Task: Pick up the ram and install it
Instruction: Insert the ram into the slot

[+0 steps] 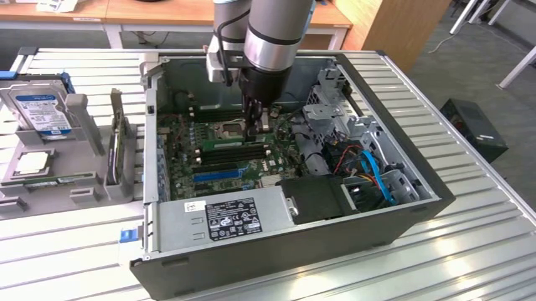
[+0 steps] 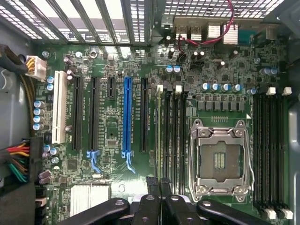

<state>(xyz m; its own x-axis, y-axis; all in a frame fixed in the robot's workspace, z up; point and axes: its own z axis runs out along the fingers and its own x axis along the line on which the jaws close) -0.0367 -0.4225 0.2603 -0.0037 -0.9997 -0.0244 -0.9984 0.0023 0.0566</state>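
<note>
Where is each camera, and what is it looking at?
Exterior view: up high beside the table, looking down into the open computer case; the grey arm shows.
Wrist view: on the arm's wrist, looking straight down at the green board; the black jaws show, shut.
Shared: the green board and its square chip socket.

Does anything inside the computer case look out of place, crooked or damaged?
Nothing looks damaged or spilled. The processor socket is empty, with no cooler on it. The ram, held in the shut hand, runs parallel to the empty memory slots beside it, not askew.
</note>
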